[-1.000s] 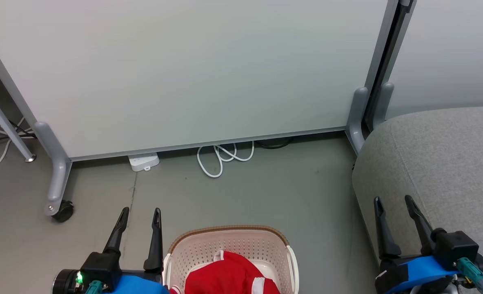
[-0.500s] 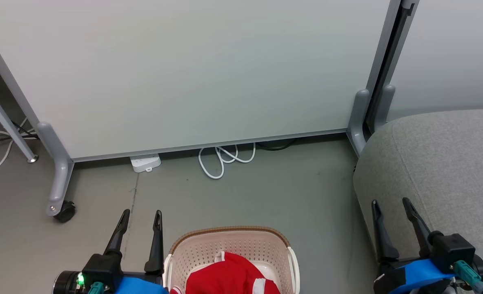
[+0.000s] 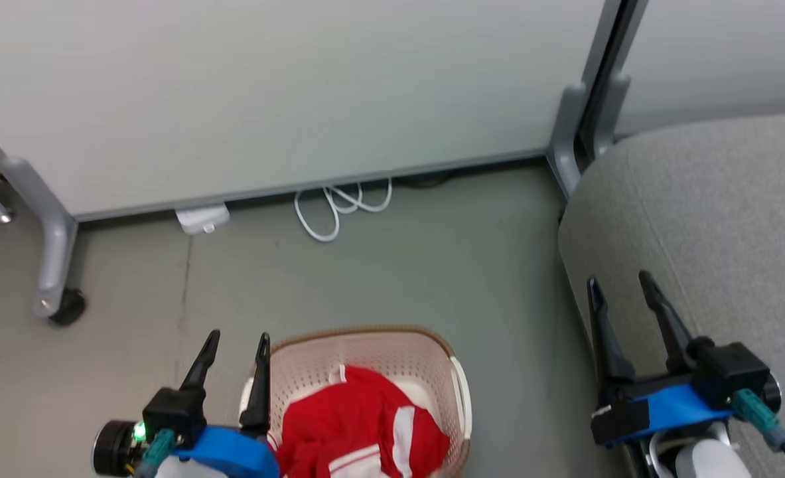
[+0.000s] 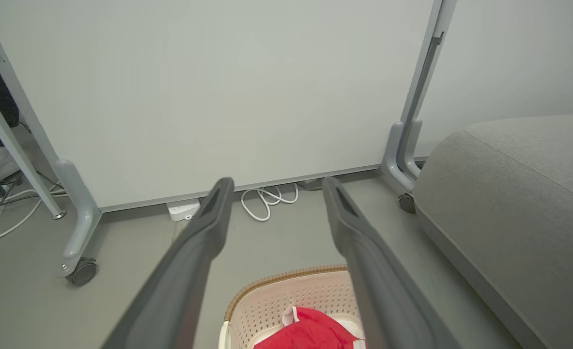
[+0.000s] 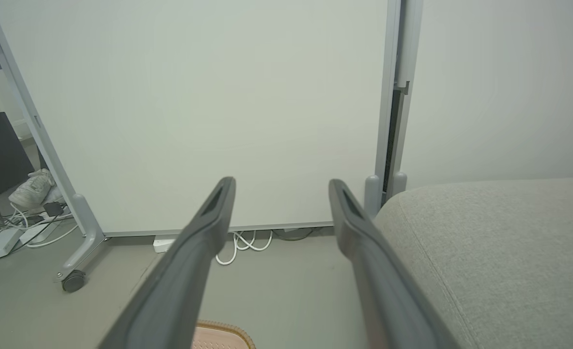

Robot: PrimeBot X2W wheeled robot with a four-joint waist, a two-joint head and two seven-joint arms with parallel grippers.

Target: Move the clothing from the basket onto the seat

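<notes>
Head view: red clothing (image 3: 359, 425) heaped inside the basket (image 3: 392, 355) on the floor, near centre. Left gripper (image 3: 239, 336) just left of basket, jaws apart, empty. Right gripper (image 3: 618, 279) at near edge of seat (image 3: 717, 212) on the right, jaws apart, empty.

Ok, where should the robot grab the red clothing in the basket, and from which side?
Pinch the bunched ridge on top of the red clothing, coming straight down from above: it lies heaped inside the basket, whose walls block a sideways approach. The open left gripper, beside the basket, looks nearest.
</notes>
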